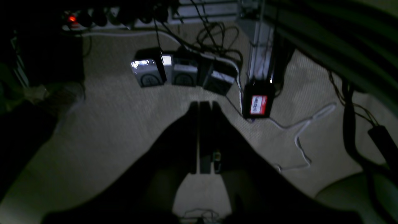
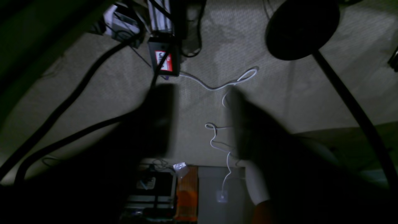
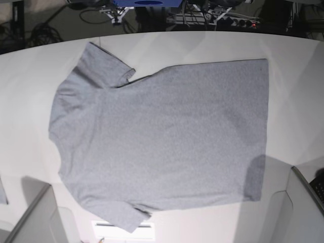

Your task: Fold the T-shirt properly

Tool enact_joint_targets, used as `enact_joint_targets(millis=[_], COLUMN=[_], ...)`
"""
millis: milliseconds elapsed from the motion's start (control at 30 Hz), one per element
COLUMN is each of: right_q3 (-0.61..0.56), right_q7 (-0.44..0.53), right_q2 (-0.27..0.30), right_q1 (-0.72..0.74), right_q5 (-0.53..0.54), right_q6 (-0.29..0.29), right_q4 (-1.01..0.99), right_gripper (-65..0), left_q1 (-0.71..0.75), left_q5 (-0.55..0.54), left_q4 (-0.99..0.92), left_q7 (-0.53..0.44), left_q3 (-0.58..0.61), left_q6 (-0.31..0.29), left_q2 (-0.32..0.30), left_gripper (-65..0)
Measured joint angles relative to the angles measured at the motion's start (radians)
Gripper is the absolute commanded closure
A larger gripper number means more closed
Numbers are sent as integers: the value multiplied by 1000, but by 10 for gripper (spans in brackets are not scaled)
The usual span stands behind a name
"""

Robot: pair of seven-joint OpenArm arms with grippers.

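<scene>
From the base view I see the T-shirt (image 3: 162,144) spread flat on the white worktop (image 3: 298,91), plain grey side up, its neck end toward that view's left and its hem toward the right; both short sleeves stick out, one toward the far edge, one toward the near edge; neither arm reaches over the cloth. My left wrist view is dim and looks down at carpet; the left tool (image 1: 205,107) has its fingers pressed together, holding nothing. On the right wrist view the right tool (image 2: 199,102) is spread wide and empty, above a white cable (image 2: 224,84) on the floor.
</scene>
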Motion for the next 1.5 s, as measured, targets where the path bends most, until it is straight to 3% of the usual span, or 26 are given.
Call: enact_joint_targets(millis=[67, 133, 167, 200, 267, 300, 433, 467, 500, 533, 633, 833, 1000, 1200, 1267, 1500], right_q3=[-1, 0, 0, 0, 0, 0, 0, 0, 0, 0, -1, -1, -2, 0, 0, 7], right_q7=[12, 10, 9, 6, 6, 7, 7, 7, 7, 7, 6, 7, 10, 5, 8, 0], right_q2=[9, 14, 13, 11, 8, 6, 13, 14, 15, 16, 16, 16, 16, 55, 77, 98], right_q1=[-10, -18, -21, -22, -21, -19, -16, -16, -16, -19, -24, -24, -54, -115, -140, -306], right_q5=[0, -2, 1, -1, 1, 1, 1, 1, 0, 1, 0, 0, 0, 0, 0, 1], right_q6=[0, 0, 0, 0, 0, 0, 0, 0, 0, 0, 0, 0, 0, 2, 1, -3], right_q4=[6, 6, 6, 6, 6, 6, 6, 6, 6, 6, 6, 6, 80, 195, 225, 441], right_gripper=[-345, -183, -62, 0, 0, 0, 0, 0, 0, 0, 0, 0, 0, 0, 0, 0], left_q1=[-3, -5, -4, 1, 4, 5, 5, 5, 8, 11, 21, 21, 23, 33, 67, 373], left_q5=[0, 0, -1, -2, -3, -3, -3, -3, -5, -5, -3, -2, -2, 5, 5, 5], left_q4=[5, 6, 6, 14, 13, 13, 13, 13, 15, 15, 13, 10, 9, 21, 81, 535], left_q7=[2, 2, -1, -2, 7, 10, 10, 8, 1, -1, 8, 6, 6, -1, -2, 7], left_q3=[1, 1, 1, 0, 0, 0, 0, 0, 0, 0, 0, 6, -1, 10, 11, 11], left_q6=[0, 0, 0, 0, 0, 0, 0, -1, -5, -4, -4, 0, 81, 68, 24, 34], left_q2=[0, 0, 1, 2, 3, 6, 23, 25, 26, 26, 18, 18, 19, 12, 2, -64], left_gripper=[-5, -5, -5, -7, -16, -51, -323, -354, -339, -283, 0, 0, 0, 0, 0, 0])
